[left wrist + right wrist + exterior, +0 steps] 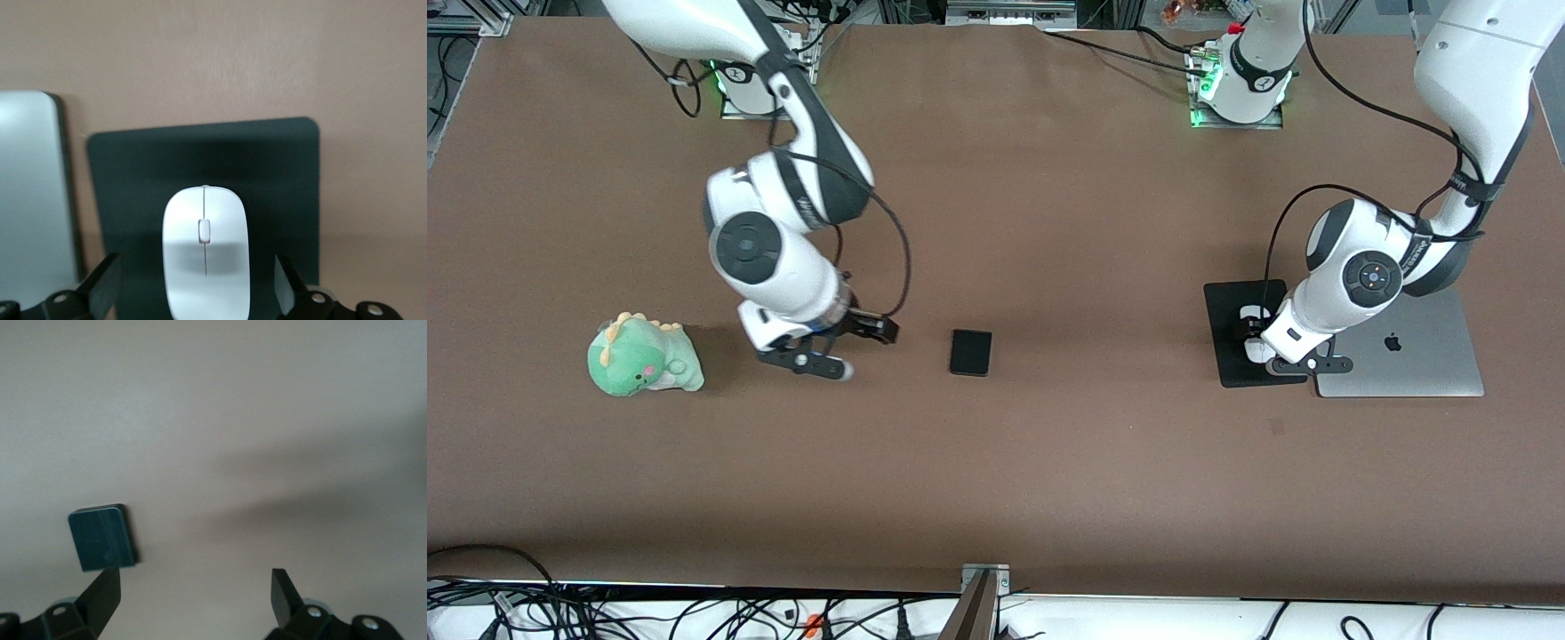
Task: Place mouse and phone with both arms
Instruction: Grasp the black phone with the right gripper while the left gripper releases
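The white mouse (205, 253) lies on the black mouse pad (267, 160). My left gripper (199, 283) is low over it, open, with one finger on each side of the mouse and a gap to each. In the front view the left gripper (1256, 333) covers most of the mouse on the pad (1232, 307). The black phone (970, 352) lies flat on the table near the middle. My right gripper (852, 348) is open and empty, beside the phone toward the right arm's end. In the right wrist view the phone (102, 537) lies off to one side of the open right gripper (197, 587).
A closed silver laptop (1405, 351) lies against the mouse pad, toward the left arm's end, and also shows in the left wrist view (33, 193). A green dinosaur plush (643, 356) sits toward the right arm's end, beside the right gripper.
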`<action>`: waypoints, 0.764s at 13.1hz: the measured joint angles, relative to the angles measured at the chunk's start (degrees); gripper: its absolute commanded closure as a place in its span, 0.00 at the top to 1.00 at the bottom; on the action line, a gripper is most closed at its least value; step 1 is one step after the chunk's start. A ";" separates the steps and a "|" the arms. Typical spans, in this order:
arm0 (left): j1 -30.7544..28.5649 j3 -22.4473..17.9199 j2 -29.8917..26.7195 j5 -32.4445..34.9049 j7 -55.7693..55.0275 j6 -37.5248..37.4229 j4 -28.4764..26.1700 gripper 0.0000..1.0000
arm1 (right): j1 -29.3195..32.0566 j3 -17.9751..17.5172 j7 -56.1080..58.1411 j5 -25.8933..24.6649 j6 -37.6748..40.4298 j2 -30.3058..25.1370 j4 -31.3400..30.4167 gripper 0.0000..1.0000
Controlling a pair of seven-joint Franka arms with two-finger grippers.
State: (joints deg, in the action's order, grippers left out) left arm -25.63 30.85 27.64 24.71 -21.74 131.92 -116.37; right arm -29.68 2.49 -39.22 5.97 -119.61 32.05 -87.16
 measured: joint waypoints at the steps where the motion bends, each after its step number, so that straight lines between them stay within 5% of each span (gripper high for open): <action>1: 0.00 1.40 -1.63 0.00 0.00 -5.73 2.49 1.00 | -1.78 -0.03 -1.79 0.04 -2.88 2.03 0.01 1.00; 5: 0.20 4.96 -5.68 -0.03 7.76 -29.11 17.75 1.00 | -8.03 0.00 -4.27 -0.05 -14.55 9.64 0.18 1.00; 10: 0.05 8.31 -5.72 -0.38 14.43 -49.05 36.00 1.00 | -9.99 0.10 -2.25 -6.40 -15.62 11.72 0.53 1.00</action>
State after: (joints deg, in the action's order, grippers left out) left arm -25.58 39.16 21.92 24.33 -7.31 82.87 -80.37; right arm -39.67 2.60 -41.47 -0.43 -135.24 43.77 -86.63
